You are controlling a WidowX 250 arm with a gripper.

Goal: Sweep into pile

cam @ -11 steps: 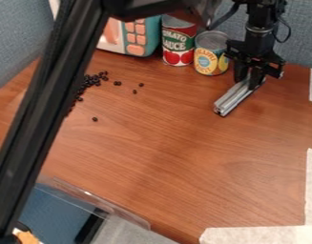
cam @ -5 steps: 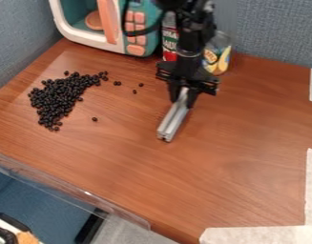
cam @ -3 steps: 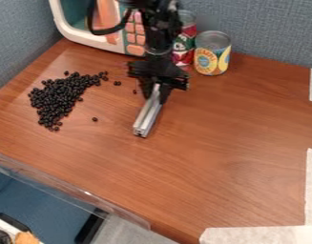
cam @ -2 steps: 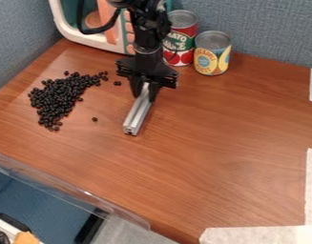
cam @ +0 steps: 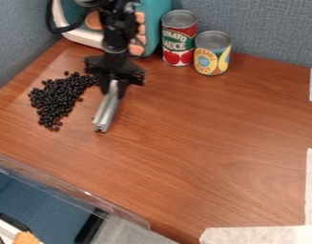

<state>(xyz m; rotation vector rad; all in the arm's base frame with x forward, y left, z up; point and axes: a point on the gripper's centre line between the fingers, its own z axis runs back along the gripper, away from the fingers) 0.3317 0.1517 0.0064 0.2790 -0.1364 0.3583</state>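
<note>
In the upper left, our gripper (cam: 113, 91) clenched a metal bar (cam: 106, 113) and we held it beside the black beads (cam: 56, 97).

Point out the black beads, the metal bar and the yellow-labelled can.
Black beads (cam: 56, 97), camera view, middle of the pile.
Metal bar (cam: 107, 109), camera view, middle of its length.
Yellow-labelled can (cam: 210, 61), camera view, its label.

You've got a wood-grain tabletop (cam: 202, 133), smooth with a soft sheen. Bar (cam: 106, 112) looks like bare metal, grooved, satin. Your gripper (cam: 113, 88) reads matt black. Pellets (cam: 55, 97) are dark; can't tell you their material. Red-labelled can (cam: 178, 42) and yellow-labelled can (cam: 212, 58): metal tops. Toy microwave (cam: 159, 21): smooth plastic. Wall panels (cam: 266, 28): rough cloth. Tape (cam: 260, 235): matt, papery. Clear strip (cam: 88, 196): glossy plastic.
</note>
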